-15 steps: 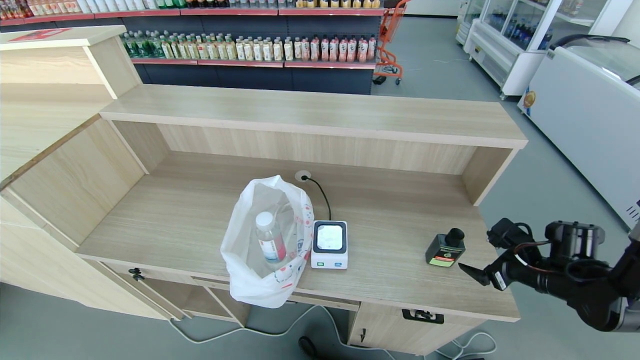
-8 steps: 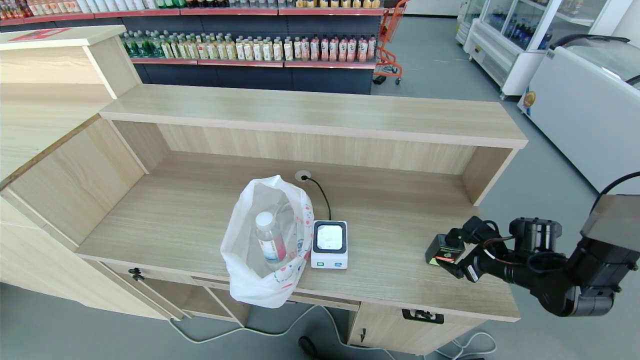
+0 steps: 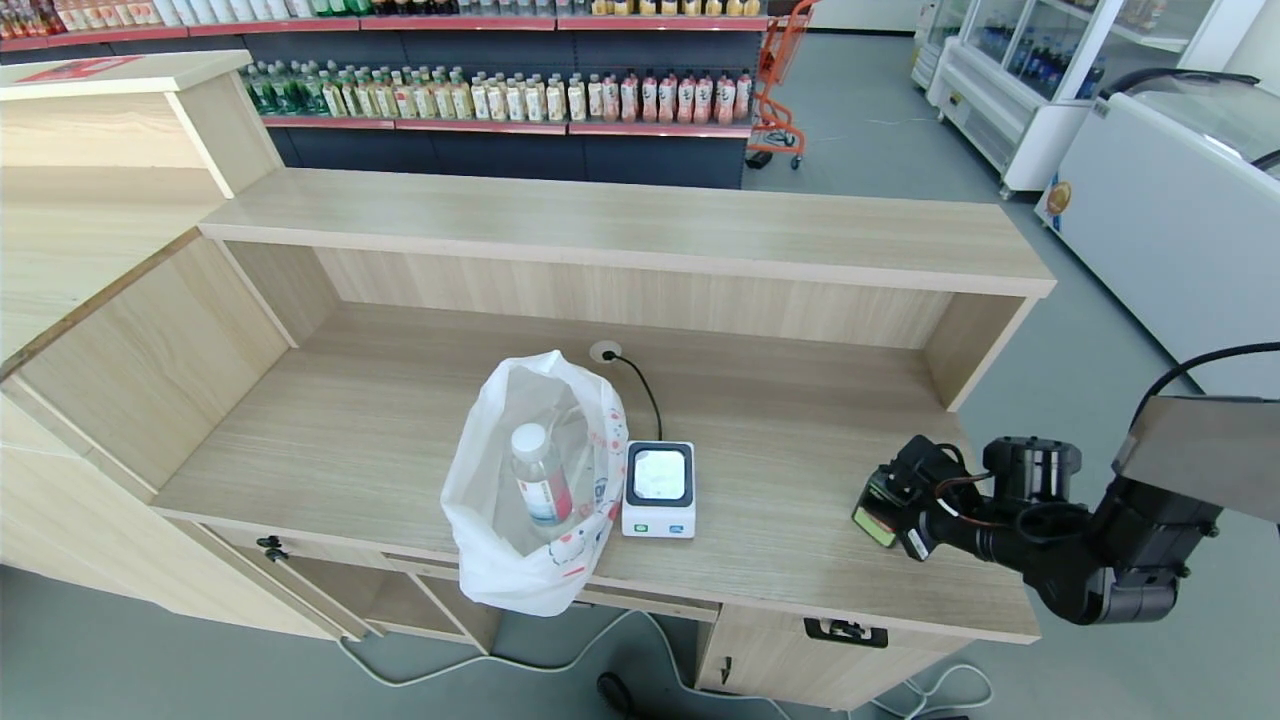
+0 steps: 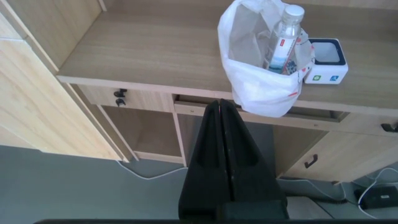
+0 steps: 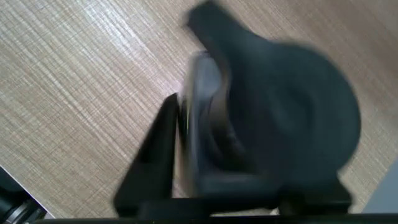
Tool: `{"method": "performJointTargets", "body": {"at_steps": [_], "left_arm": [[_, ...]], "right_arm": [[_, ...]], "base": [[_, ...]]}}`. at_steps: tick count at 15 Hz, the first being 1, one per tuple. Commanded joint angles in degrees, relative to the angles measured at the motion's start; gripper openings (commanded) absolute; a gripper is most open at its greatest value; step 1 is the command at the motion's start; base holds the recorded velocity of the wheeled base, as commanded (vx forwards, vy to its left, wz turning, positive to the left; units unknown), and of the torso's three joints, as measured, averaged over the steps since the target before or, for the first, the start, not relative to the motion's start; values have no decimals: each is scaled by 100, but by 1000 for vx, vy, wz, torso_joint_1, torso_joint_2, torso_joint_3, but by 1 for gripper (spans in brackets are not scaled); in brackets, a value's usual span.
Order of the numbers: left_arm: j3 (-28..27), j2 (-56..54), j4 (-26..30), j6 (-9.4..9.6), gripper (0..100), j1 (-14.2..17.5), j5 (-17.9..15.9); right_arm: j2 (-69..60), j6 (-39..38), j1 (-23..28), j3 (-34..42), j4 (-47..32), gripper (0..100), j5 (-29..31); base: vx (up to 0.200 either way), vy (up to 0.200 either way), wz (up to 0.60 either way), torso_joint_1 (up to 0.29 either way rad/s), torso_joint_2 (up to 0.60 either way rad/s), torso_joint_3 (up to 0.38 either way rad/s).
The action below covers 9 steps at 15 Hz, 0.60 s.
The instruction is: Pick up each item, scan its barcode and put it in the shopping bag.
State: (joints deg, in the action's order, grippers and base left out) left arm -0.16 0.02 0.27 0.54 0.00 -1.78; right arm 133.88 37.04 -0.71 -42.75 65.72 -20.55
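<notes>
A small dark bottle with a green label stands near the right end of the wooden counter. My right gripper is open and straddles it, hiding most of it. Close up in the right wrist view, the bottle's black cap sits beside one finger. A white shopping bag stands open at the counter's front edge with a water bottle upright inside. The white scanner sits just right of the bag. My left gripper is shut and empty, high in front of the counter, above the bag's level.
The scanner's black cable runs back to a hole in the counter. A raised shelf walls the counter's far side, with side panels at both ends. Drawers and cables lie under the front edge. Bare counter lies between scanner and dark bottle.
My right arm has swung left and forward over the counter. Its open gripper went from beside the dark bottle to around it. The bag, scanner and left gripper have stayed put.
</notes>
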Motion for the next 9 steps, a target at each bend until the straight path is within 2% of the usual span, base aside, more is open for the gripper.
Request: {"method": "performJointTargets", "body": {"at_steps": [1,5,9], "left_arm": [[-2,6,0,-1,0,0,2],[-2,6,0,-1,0,0,2],[7,6,0,-1,0,0,2]], "right_arm": [[24,14,-17,4,29,0,7],[-318,23,53,584,90,0,16],[-2190,-47,440,1726,37,0,16]], "base": [[0,0,0,0,0,0],[0,0,0,0,0,0],[0,0,0,0,0,0]]}}
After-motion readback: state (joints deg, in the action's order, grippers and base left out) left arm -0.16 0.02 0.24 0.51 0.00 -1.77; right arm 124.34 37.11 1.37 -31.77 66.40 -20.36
